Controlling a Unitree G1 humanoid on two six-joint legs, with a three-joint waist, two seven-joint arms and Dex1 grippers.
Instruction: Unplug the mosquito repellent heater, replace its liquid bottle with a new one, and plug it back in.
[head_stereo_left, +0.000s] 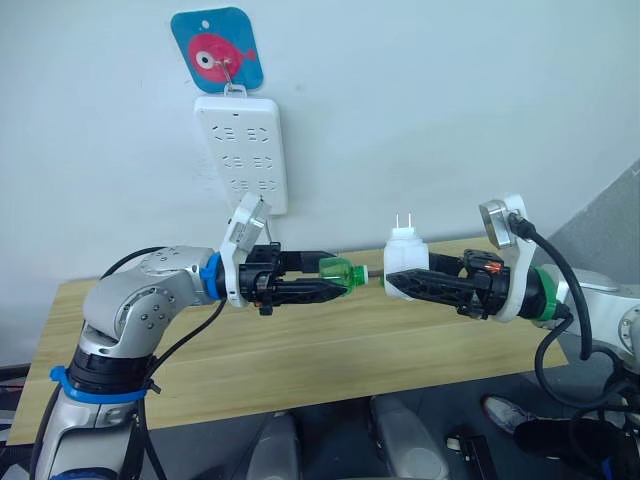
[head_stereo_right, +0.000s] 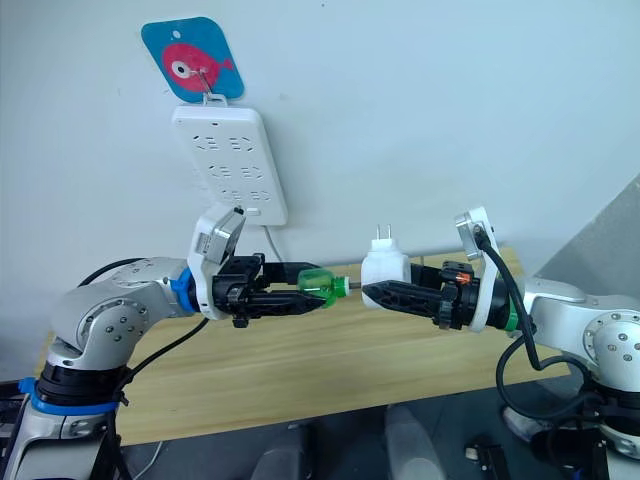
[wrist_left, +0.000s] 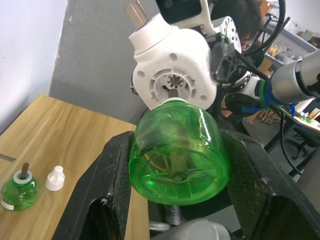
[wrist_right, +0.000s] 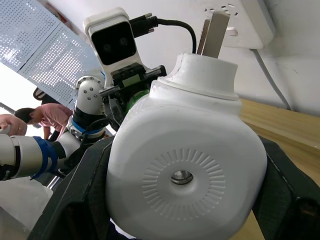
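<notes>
Heater (head_stereo_left: 406, 262) off the wall, clamped in the right gripper (head_stereo_left: 400, 285) above the wooden surface (head_stereo_left: 330, 350), prongs pointing up, its bottle socket facing the other arm. Left gripper (head_stereo_left: 335, 280) clenched on a green liquid bottle (head_stereo_left: 342, 271), wick end toward the heater; bottle neck and socket sat just beside each other, and from the left wrist view the wick looked roughly lined up with the socket's centre hole. Whether the threads were engaged could not be told. Judged step: mating bottle and heater. To do it well, the bottle's axis should stay level and centred on the hole, the heater held rigid, and any twist applied gently so the wick is not bent or the thread crossed. On the surface lay a second green bottle (wrist_left: 19, 190) with wick exposed and a small white cap (wrist_left: 54, 178) close beside it, both well apart from the working arms. White power strip (head_stereo_left: 246, 150) hung on the wall under a fish-shaped hook plaque (head_stereo_left: 217, 48), sockets free; nothing stood between the heater and it.
</notes>
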